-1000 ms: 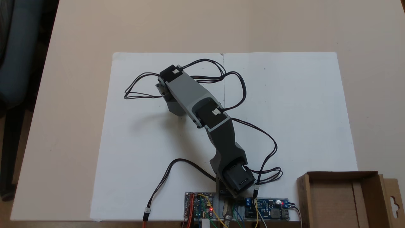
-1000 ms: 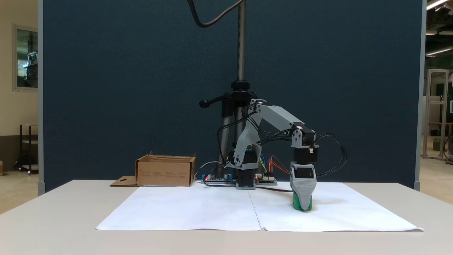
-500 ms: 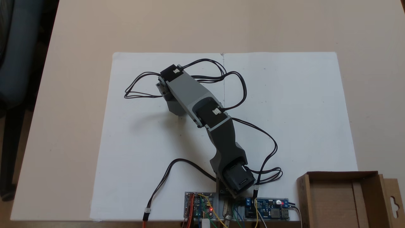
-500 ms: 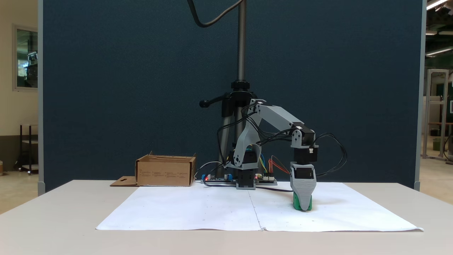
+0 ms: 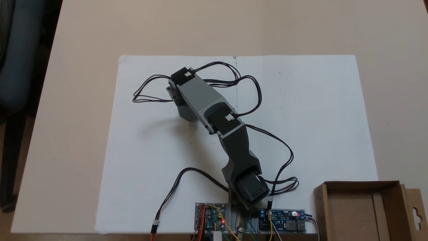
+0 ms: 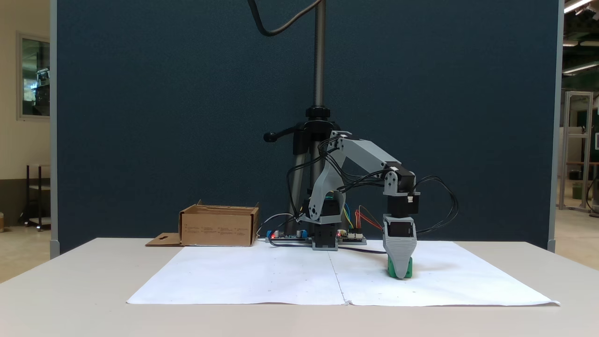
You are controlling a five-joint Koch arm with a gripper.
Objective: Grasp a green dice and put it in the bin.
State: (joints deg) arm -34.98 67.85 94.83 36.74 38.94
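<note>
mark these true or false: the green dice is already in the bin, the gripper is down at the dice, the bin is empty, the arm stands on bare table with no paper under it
1. The green dice is already in the bin. False: it sits on the white paper, far from the bin.
2. The gripper is down at the dice. True: one grey jaw stands in front of the dice.
3. The bin is empty. True: the view from above shows only bare cardboard inside.
4. The arm stands on bare table. False: white paper lies beneath it.
</note>
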